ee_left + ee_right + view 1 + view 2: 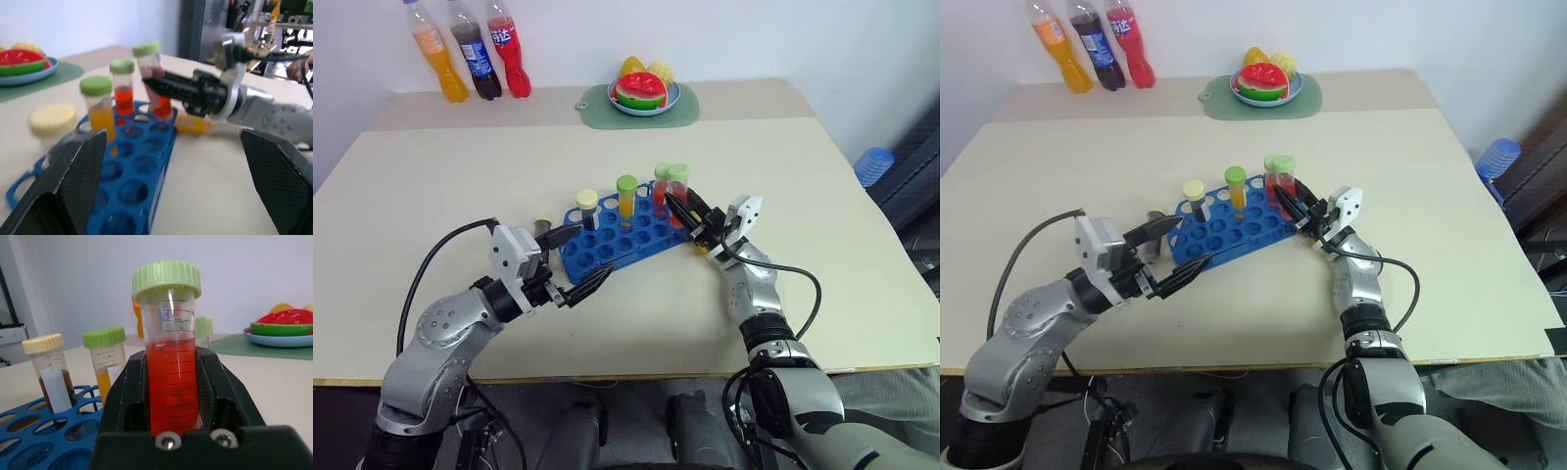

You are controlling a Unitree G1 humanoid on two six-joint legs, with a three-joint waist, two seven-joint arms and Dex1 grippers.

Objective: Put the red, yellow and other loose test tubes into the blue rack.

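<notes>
Right jaws (172, 396) round red tube (168, 362) at blue rack (617, 240), grip loosening or firm: can't tell. Left jaws (578, 259) wide, empty. Seating step; next, probably let go, back off.

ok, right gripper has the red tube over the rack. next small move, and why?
Probably open the right gripper a bit and back it away. The red tube already has its bottom in a hole of the blue rack, though it leans, with the black fingers close on both sides. Three other tubes already stand in the rack. The left gripper is open at the rack's near end.
</notes>
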